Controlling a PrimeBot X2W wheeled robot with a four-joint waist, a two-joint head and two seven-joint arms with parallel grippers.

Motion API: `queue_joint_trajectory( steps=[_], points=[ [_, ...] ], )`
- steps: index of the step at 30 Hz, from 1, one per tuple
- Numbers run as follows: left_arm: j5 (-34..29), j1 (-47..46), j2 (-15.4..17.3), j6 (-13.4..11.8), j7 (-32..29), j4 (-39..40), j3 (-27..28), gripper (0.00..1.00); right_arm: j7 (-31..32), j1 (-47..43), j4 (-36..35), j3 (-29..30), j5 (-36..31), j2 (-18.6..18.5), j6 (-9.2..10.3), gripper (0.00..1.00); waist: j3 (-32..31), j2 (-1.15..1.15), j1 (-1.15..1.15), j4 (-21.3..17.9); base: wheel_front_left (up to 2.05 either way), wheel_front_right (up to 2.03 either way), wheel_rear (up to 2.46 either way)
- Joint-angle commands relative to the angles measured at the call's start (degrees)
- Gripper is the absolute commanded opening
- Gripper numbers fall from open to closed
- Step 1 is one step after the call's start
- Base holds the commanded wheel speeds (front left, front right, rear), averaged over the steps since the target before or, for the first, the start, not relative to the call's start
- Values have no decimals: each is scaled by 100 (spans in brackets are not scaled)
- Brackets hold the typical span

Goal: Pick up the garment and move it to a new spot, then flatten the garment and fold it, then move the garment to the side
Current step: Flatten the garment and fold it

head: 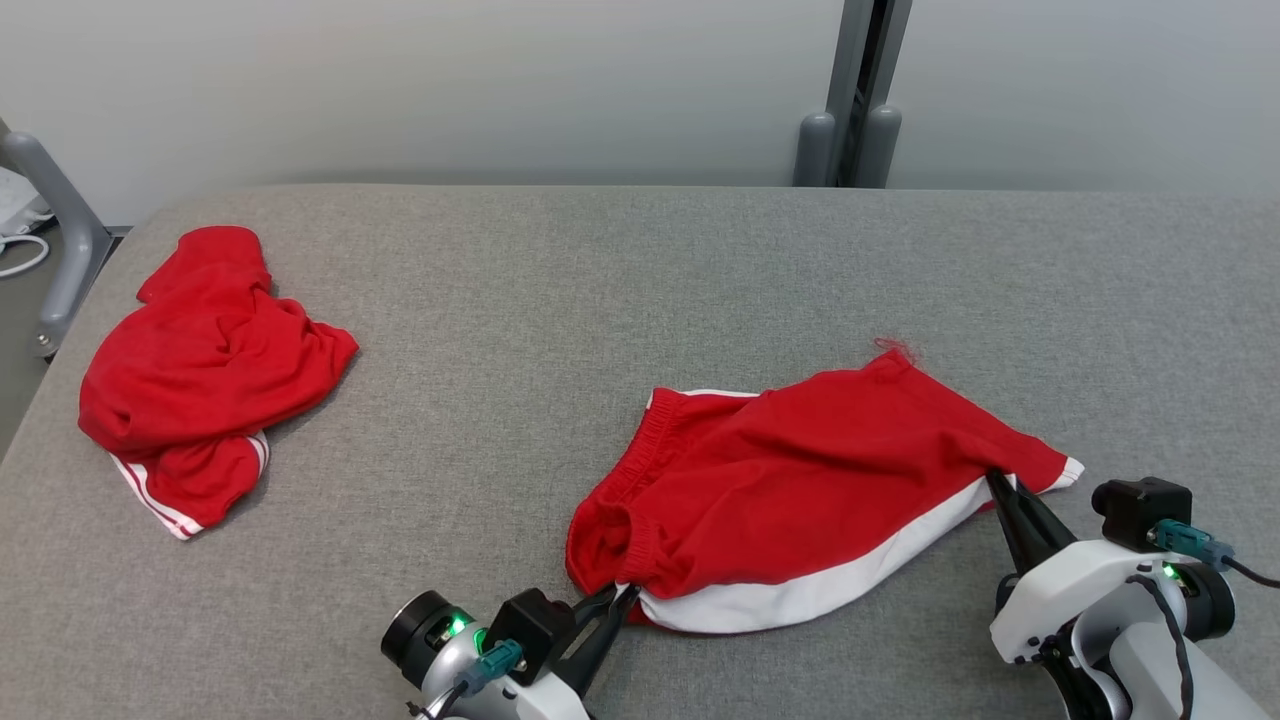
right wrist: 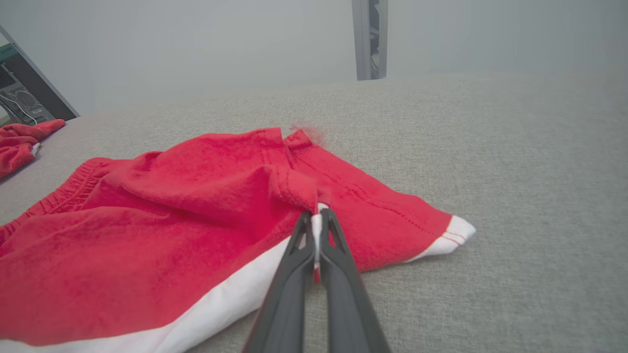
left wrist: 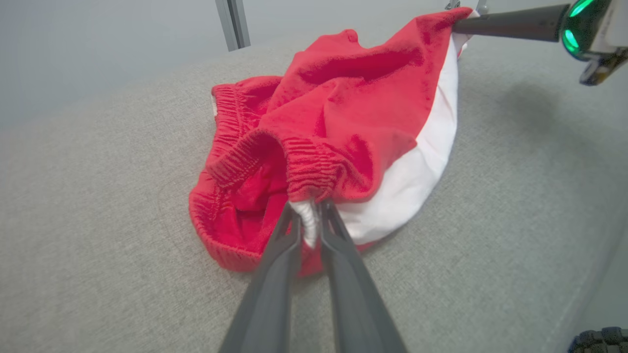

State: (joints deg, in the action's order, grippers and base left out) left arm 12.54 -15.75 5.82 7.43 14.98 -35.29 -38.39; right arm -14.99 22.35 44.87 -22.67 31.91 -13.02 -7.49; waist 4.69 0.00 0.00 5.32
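Note:
The garment (head: 800, 480) is a pair of red shorts with a white side stripe, lying crumpled on the grey table at centre right. My left gripper (head: 618, 598) is shut on its elastic waistband corner at the near left; the left wrist view shows the white cloth pinched between the fingers (left wrist: 310, 215), with the waistband (left wrist: 235, 162) bunched behind. My right gripper (head: 997, 482) is shut on the hem at the leg end, and in the right wrist view its fingers (right wrist: 316, 220) clamp the red and white edge of the garment (right wrist: 196, 220).
A second red garment (head: 205, 370) with white stripes lies bunched at the far left of the grey table (head: 560, 300). A grey metal frame (head: 60, 230) stands off the left edge, and a post (head: 850, 100) rises behind the far edge.

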Motion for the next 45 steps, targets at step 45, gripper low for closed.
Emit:
queue_joint_trajectory(
  steps=[45],
  points=[
    [4012,-2374,934,-555,-533,1067,387,0,789,1702,-1130,626,3450,25,0,0,-637,0,0,-399,0,0,0]
  ],
)
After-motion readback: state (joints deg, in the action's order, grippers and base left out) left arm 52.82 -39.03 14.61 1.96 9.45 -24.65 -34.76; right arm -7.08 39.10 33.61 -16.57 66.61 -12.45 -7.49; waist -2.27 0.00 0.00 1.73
